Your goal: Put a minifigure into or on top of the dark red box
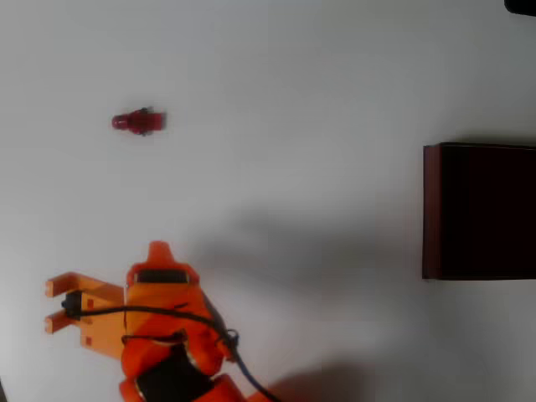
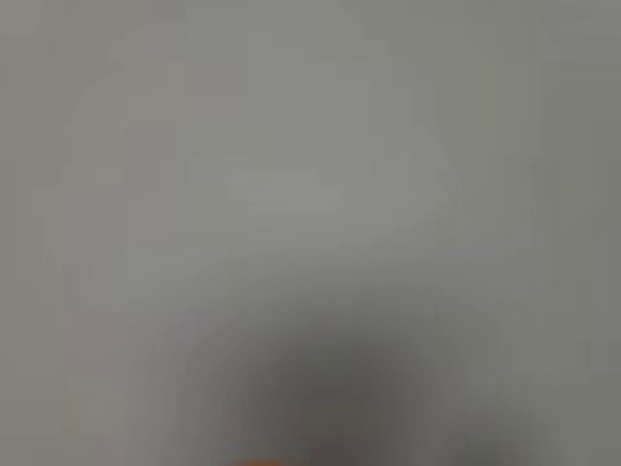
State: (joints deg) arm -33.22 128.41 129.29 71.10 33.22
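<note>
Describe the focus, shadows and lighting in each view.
Overhead view: fairly sharp, evenly lit; the gripper casts a soft grey shadow rightward across the white table; the dark red box interior reads near-black. Wrist view: wholly blurred grey, darker smudge at bottom.

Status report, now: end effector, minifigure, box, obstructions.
End effector low left in overhead view, open, holding nothing. Minifigure lying on table, apart from it. Dark red box at right edge. Nothing between them.

The minifigure is red all over with a small grey detail. The dark red box has a near-black inside and a reddish-brown side wall. The claw is bright orange, crossed by a black cable. The worktop is plain white, unpatterned.
</note>
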